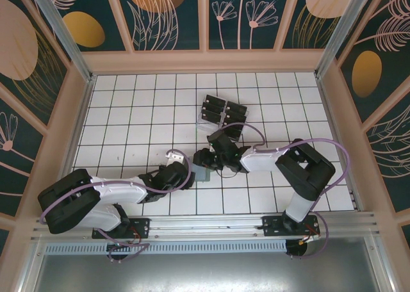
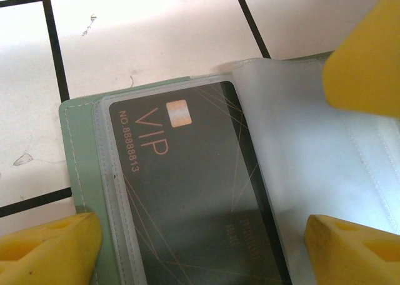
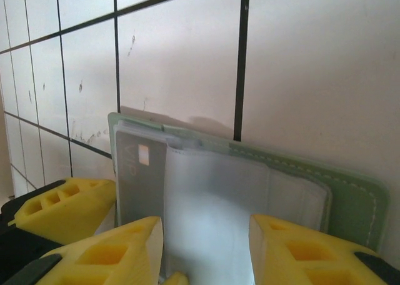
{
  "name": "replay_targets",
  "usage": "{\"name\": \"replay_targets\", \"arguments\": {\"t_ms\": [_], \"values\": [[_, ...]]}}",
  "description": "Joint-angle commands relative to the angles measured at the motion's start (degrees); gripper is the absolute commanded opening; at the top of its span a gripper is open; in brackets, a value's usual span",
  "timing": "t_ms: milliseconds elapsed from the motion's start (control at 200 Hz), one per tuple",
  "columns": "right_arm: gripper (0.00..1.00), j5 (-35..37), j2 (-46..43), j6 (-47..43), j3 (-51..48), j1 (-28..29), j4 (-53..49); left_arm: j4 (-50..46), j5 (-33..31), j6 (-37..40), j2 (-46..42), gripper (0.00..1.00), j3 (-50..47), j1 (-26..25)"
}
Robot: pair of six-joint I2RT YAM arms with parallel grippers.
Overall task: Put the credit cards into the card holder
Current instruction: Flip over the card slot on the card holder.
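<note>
The grey-green card holder (image 1: 204,175) lies open on the white tiles between both grippers. A black credit card (image 2: 194,191) marked VIP sits inside its clear inner sleeve (image 2: 312,154). My left gripper (image 2: 203,254) stands wide open over the holder (image 2: 75,147), one finger at its left edge, the other above the sleeve. My right gripper (image 3: 206,254) is open, its jaws apart on either side of the clear sleeve page (image 3: 212,197), beside the card (image 3: 134,172). One of its fingers (image 2: 369,60) shows in the left wrist view. Several more black cards (image 1: 223,111) stand farther back.
The other cards sit in a clear slotted rack (image 1: 206,118) behind the grippers. Both arms meet at the table's middle (image 1: 187,173) (image 1: 206,161). White tiled floor (image 1: 128,113) spreads left and right, bounded by dark floral walls in pale frames (image 1: 205,61).
</note>
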Motion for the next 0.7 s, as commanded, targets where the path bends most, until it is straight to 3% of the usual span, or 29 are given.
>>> {"name": "replay_targets", "arguments": {"t_ms": [0,360,691], "values": [[0.41,3.0,-1.3,-3.1,2.5,0.0,-4.7,-0.8,1.4,-1.4,1.6,0.84,-1.2,-0.1],[0.41,2.4,4.9,-4.3,4.5,0.1,-5.2,-0.7,1.0,-1.6,0.5,0.85,-1.9,-0.2],[0.41,0.0,7.8,-3.8,7.2,1.5,-4.1,-2.4,-1.7,-2.0,-5.6,0.98,-1.9,-0.2]]}}
